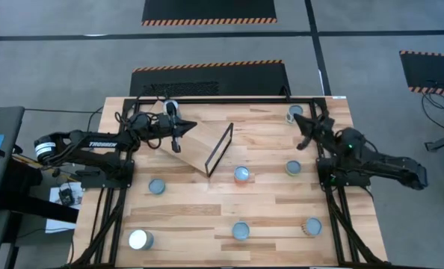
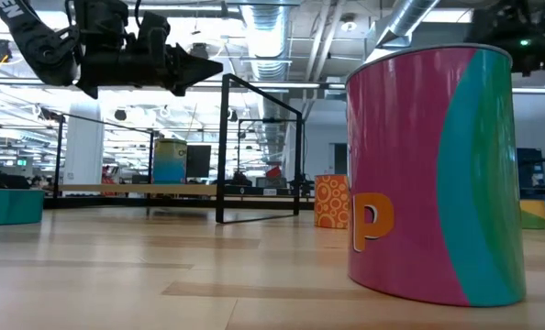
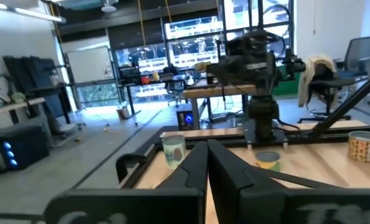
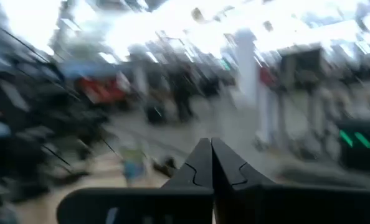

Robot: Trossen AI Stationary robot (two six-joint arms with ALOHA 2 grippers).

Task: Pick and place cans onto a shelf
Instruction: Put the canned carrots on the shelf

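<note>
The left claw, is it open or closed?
Closed. In the left wrist view the left claw has both fingers pressed together with nothing between them, held above the shelf.

A lab: exposed ceiling ducts (image 2: 410, 23), monitors (image 3: 194, 34), office chair (image 3: 359, 53), hazard-taped floor mats (image 1: 207, 10).

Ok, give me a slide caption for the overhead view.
Both arms raised over a table with the shelf and eight scattered cans; one shelved so far.
</note>
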